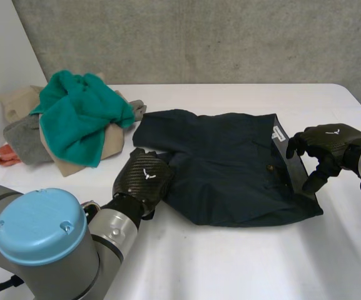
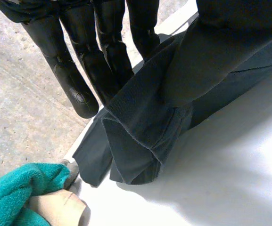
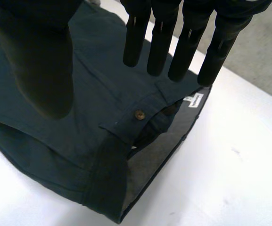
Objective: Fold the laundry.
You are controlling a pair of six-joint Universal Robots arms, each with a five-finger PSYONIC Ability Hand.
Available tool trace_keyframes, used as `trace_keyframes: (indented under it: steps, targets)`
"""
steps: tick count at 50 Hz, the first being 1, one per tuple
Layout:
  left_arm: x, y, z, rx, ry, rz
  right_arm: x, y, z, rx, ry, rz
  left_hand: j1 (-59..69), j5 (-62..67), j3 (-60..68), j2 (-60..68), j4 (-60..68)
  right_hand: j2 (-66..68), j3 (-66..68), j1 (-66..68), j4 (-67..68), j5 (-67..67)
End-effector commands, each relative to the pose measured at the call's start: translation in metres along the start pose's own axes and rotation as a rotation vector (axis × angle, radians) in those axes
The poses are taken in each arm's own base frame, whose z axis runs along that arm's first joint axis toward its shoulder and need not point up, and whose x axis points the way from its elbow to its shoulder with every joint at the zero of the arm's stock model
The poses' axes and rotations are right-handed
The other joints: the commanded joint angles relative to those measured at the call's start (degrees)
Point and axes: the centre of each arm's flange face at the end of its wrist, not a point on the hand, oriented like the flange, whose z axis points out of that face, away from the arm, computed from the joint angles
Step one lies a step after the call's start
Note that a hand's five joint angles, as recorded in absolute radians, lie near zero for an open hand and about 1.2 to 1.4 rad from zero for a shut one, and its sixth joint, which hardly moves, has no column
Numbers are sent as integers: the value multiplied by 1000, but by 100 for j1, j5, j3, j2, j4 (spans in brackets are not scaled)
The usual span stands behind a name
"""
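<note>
Dark navy shorts [image 1: 230, 169] lie flat in the middle of the white table [image 1: 230, 269], waistband to the right. My left hand [image 1: 144, 178] is at the leg-hem edge on the left. In the left wrist view its fingers [image 2: 74, 80] and thumb pinch a raised fold of the shorts [image 2: 140, 141]. My right hand [image 1: 327, 147] hovers at the waistband end. In the right wrist view its fingers [image 3: 161, 42] hang straight and apart from the thumb above the shorts [image 3: 93, 117], holding nothing. The button [image 3: 138, 114] and a white label [image 3: 193, 100] lie below them.
A laundry pile sits at the back left: a teal cloth [image 1: 80, 115] on top, with beige, grey [image 1: 24, 140] and coral [image 1: 5, 155] pieces under it. The teal cloth [image 2: 13, 188] lies close to the shorts' left edge. A grey wall stands behind the table.
</note>
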Motion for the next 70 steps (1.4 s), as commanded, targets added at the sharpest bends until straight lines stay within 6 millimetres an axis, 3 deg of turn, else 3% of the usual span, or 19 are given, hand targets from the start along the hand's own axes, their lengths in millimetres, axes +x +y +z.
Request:
trace_keyframes:
  steps: [1, 18, 22, 25, 30, 39, 43, 46, 50, 52, 54, 59, 64, 70]
  targets:
    - [1, -1, 0, 6, 3, -17, -8, 19, 17, -85, -59, -23, 1465, 1205, 1154, 1128, 1103, 658, 644, 623, 652, 617]
    - [-4, -2, 6, 7, -16, -35, -27, 80, 48, -51, -30, -154, 1465, 1205, 1154, 1128, 1103, 523, 508, 487, 516, 482]
    - [-3, -1, 4, 1, -12, -37, -24, 84, 54, -45, 11, -175, 1465, 1205, 1154, 1128, 1103, 4796, 4782, 4761, 4790, 4756]
    - [-2, -2, -4, -20, 7, -40, -24, 85, 52, -44, 31, -180, 1465, 1205, 1154, 1128, 1103, 4807, 4793, 4772, 4801, 4766]
    - [-2, -6, -36, -99, 71, -40, -24, 83, 24, -69, 65, -240, 1465, 1205, 1154, 1128, 1103, 4807, 4793, 4772, 4801, 4766]
    - [31, -3, -120, -325, 367, 36, -41, 104, -41, -347, -53, -411, 1465, 1205, 1154, 1128, 1103, 4807, 4793, 4772, 4801, 4766]
    - [44, 3, -145, -407, 485, 73, -43, 106, -56, -403, -64, -441, 1465, 1205, 1154, 1128, 1103, 4807, 4793, 4772, 4801, 4766]
    - [44, 1, -146, -419, 502, 76, -40, 101, -56, -383, -45, -447, 1465, 1205, 1154, 1128, 1103, 4807, 4793, 4772, 4801, 4766]
    - [38, -3, -120, -399, 447, 57, -37, 94, -50, -341, -18, -455, 1465, 1205, 1154, 1128, 1103, 4807, 4793, 4772, 4801, 4766]
    - [28, -8, -95, -365, 378, 39, -34, 88, -44, -308, 6, -462, 1465, 1205, 1154, 1128, 1103, 4807, 4793, 4772, 4801, 4766]
    - [19, -13, -77, -326, 324, 20, -27, 79, -32, -245, 55, -471, 1465, 1205, 1154, 1128, 1103, 4807, 4793, 4772, 4801, 4766]
    - [-7, -26, -9, -157, 131, -20, -22, 60, 0, -113, 124, -435, 1465, 1205, 1154, 1128, 1103, 4807, 4793, 4772, 4801, 4766]
    - [-24, -24, 39, -62, 3, 4, -30, 48, 29, -2, 126, -408, 1465, 1205, 1154, 1128, 1103, 4807, 4793, 4772, 4801, 4766]
    - [-39, -15, 99, 41, -172, 109, -34, 30, 81, 193, 212, -442, 1465, 1205, 1154, 1128, 1103, 4807, 4793, 4772, 4801, 4766]
